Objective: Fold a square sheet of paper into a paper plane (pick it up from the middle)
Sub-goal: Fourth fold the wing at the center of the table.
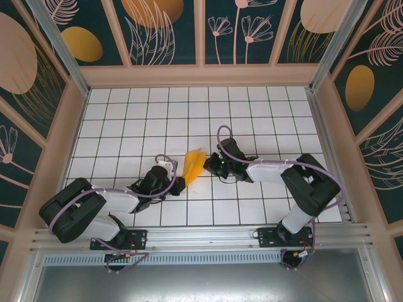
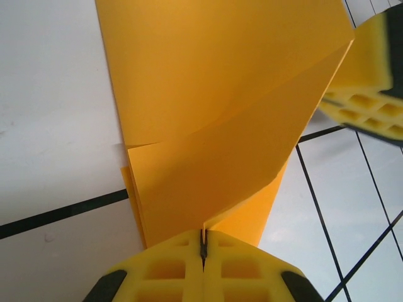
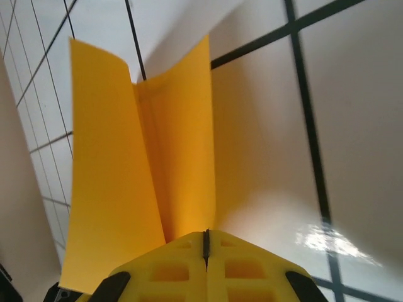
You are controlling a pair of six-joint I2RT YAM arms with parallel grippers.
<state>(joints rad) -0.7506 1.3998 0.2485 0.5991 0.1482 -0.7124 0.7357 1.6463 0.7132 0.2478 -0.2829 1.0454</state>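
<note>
Holding the paper [image 1: 194,165] up off the desk [image 1: 126,119], the two arms meet in the middle of the white tiles; the left pincer [image 1: 177,180] is squeezed tight on the paper's near left edge, and the right pincer [image 1: 212,165] is squeezed tight on its right side.

From the left wrist, the yellow fingers [image 2: 170,270] press together with no gap, and the paper comes right out of the line between them; it is bent over itself, with a slanted crease and more than one layer. From the right wrist it stands like a half-open book, and its middle fold runs down into the shut fingers [image 3: 245,270].

I think the step is making a fold in the air; the paper is not a plane yet, as I see no pointy nose. The next move calls for one pincer to hold firm while the other lets go softly and takes a new spot; the edges must line up, and both must not pull hard, or the thin paper could rip or crumple.

Around them are white tiles with black lines, and dark flowery walls [image 1: 164,31] well apart; the closest thing in the way of each pincer is the other one, so they could bump.
</note>
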